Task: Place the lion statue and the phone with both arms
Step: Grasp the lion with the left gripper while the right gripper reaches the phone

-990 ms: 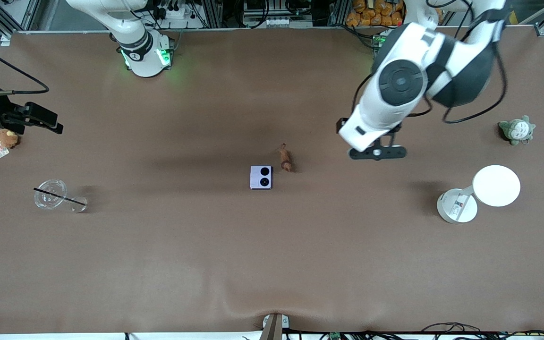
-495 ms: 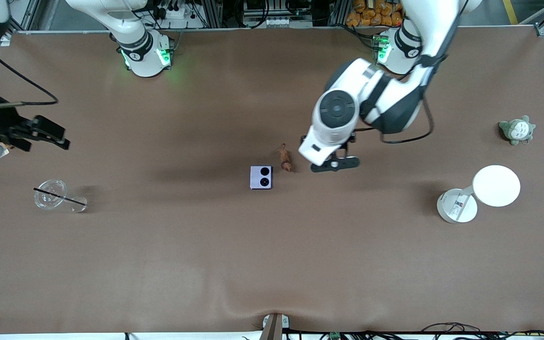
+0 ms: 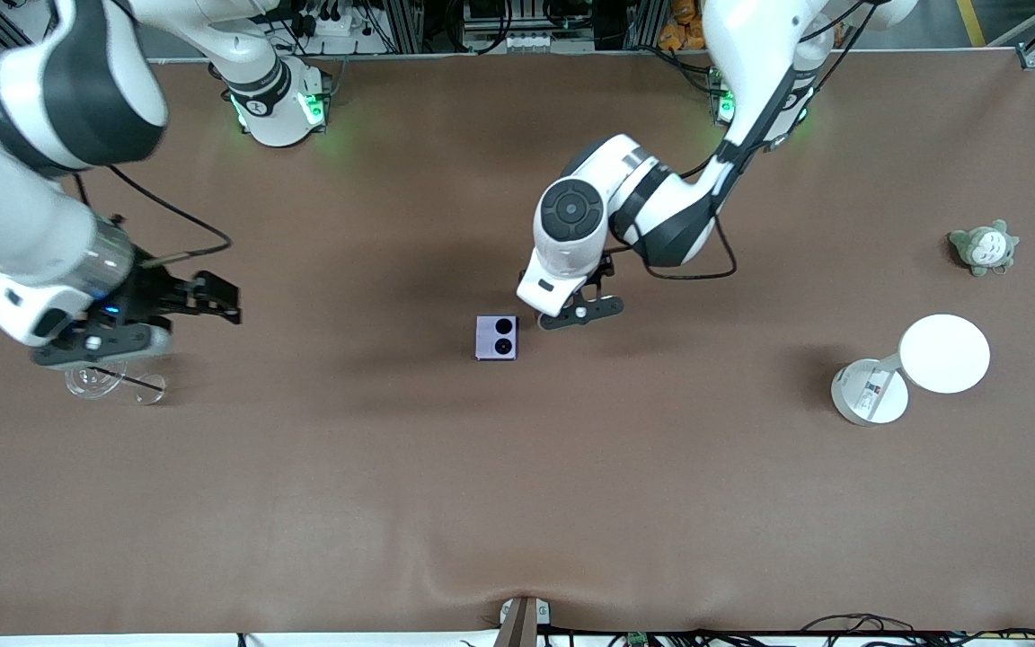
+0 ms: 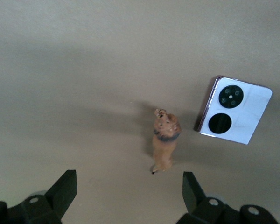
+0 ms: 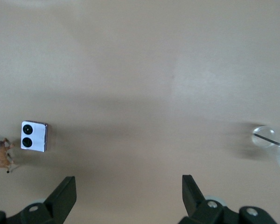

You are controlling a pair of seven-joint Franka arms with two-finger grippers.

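Note:
The lion statue is a small orange-brown figurine on the brown table, beside the phone; in the front view my left hand hides it. The phone is pale lavender with two black circles and also shows in the left wrist view and the right wrist view. My left gripper hangs open over the lion, its fingers apart on either side below the figurine. My right gripper is open and empty over a clear glass cup, toward the right arm's end. The lion shows small in the right wrist view.
A clear glass cup with a black straw lies under my right hand. A white round stand and disc and a grey-green plush sit toward the left arm's end.
My left arm has swung from the left arm's end toward the middle and now hangs over the lion. My right arm has come in from the table's edge to over the glass cup.

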